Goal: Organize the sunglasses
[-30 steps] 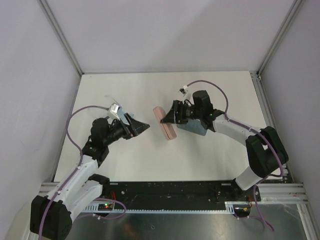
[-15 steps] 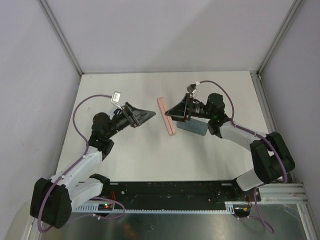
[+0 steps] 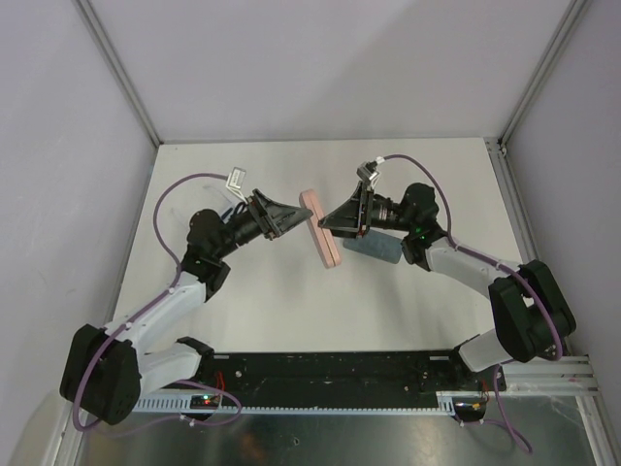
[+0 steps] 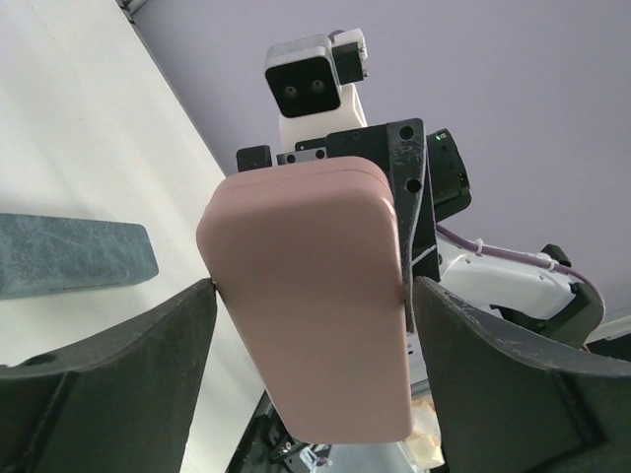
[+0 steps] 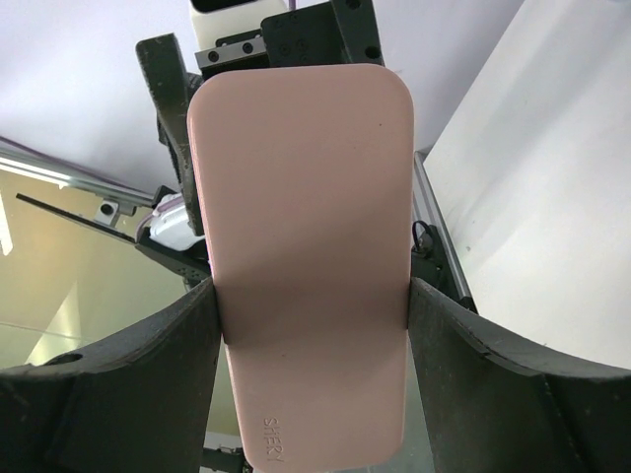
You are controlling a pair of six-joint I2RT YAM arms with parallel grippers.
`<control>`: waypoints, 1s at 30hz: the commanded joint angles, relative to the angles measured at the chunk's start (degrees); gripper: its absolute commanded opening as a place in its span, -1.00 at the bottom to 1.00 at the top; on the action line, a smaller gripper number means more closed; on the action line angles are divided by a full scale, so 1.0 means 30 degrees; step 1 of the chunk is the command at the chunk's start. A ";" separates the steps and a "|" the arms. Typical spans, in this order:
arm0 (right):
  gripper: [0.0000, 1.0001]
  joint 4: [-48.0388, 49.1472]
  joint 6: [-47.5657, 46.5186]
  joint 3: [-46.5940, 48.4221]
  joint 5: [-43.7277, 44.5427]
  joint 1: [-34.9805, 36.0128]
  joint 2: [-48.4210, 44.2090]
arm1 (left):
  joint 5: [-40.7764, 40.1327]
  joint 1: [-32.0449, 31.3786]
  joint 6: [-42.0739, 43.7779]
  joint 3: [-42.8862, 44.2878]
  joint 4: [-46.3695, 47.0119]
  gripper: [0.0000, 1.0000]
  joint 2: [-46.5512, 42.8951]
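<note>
Your right gripper (image 5: pixel 311 296): clamped on the pink case (image 3: pixel 321 229), one finger flat against each long edge. The case is off the table, held up between your two tools.

Your left gripper (image 4: pixel 314 296): faces the right one from the far side of the case, jaws spread wide and set astride that same case. One finger (image 4: pixel 148 355) touches its edge and the other sits just beside it; no firm grip shows.

Grey-blue case (image 3: pixel 374 249): flat on the table (image 3: pixel 291 301), under your right wrist.

Sunglasses: on the table at the left, partly hidden behind your left gripper.
</note>
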 commanded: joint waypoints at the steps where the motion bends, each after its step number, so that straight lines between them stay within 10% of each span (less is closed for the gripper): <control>1: -0.23 0.1636 0.0640 -0.0066 -0.0295 0.0226 -0.0604 | -0.0004 -0.0184 -0.0276 0.0765 0.1151 0.58 0.0335; 15: -0.27 0.0368 -0.0137 -0.0073 -0.0259 0.0347 -0.0800 | 0.0162 -0.0378 0.0023 0.0718 0.1249 0.79 0.0687; 22: -0.28 0.1828 0.1029 -0.0233 -0.0392 0.0230 -0.0735 | 0.0024 -0.0405 0.0183 0.0328 0.1636 0.01 0.0407; 30: -0.29 0.8338 0.6023 -0.1057 -0.0820 -0.0911 -0.0125 | 0.1225 -0.0335 -0.0207 0.0328 0.3673 -0.19 -0.0096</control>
